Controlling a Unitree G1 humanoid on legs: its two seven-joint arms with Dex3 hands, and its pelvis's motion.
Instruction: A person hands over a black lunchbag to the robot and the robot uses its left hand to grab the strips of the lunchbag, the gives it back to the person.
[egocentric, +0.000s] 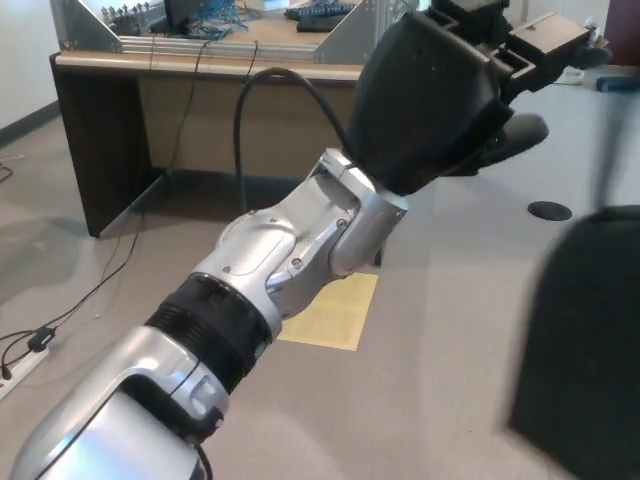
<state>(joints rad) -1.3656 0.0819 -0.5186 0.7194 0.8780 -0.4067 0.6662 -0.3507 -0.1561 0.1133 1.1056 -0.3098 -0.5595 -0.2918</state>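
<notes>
My left robot hand (440, 95) is raised, fingers apart, holding nothing. Lunchbag (585, 340) hangs blurred at the right, w/ its strap (606, 150) well clear of me. Handback looks done, so best to hold steady, no swinging toward the bag.

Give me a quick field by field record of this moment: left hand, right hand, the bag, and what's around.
left hand: raised, fingers apart, holding nothing
right hand: not in view
lunchbag: black, blurred, at the picture's right edge, apart from the hand
person: not visible
floor: yellow sheet lying beneath the forearm
background: wooden desk with cables
</notes>
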